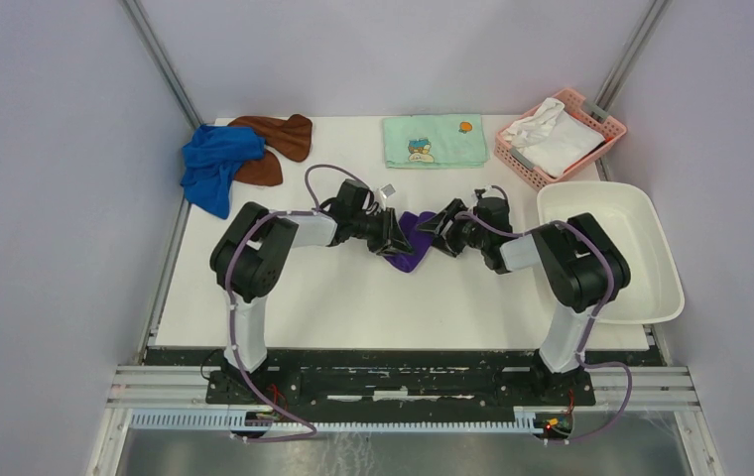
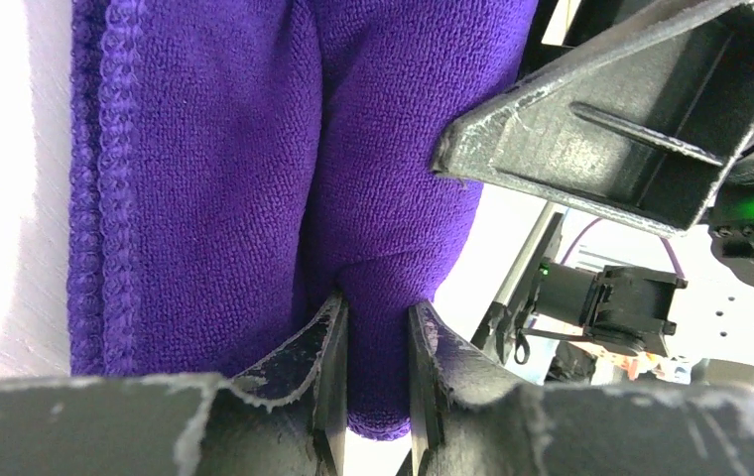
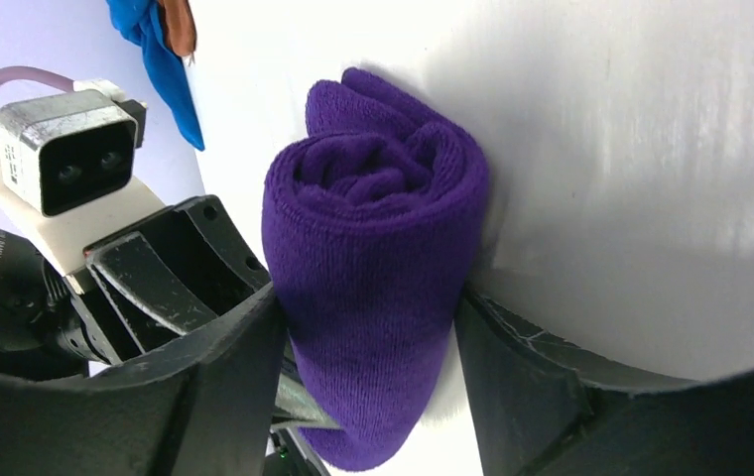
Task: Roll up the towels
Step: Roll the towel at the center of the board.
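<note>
The dark purple towel (image 1: 411,246) lies at mid-table as a thick roll between both grippers. My left gripper (image 1: 393,236) comes in from the left and is shut on a fold of it; in the left wrist view the cloth (image 2: 254,149) is pinched between the narrow jaws (image 2: 378,307). My right gripper (image 1: 435,233) comes in from the right. In the right wrist view its wide jaws (image 3: 368,297) straddle the roll's end (image 3: 378,208), and both fingertips touch the cloth. The royal blue towel (image 1: 212,164) and the rust-brown towel (image 1: 279,139) lie crumpled together at the back left.
A pale green cartoon-print towel (image 1: 435,141) lies flat at the back centre. A pink basket (image 1: 606,124) holding a white cloth (image 1: 552,137) stands at the back right. A white tub (image 1: 641,213) sits along the right edge, beside the right arm.
</note>
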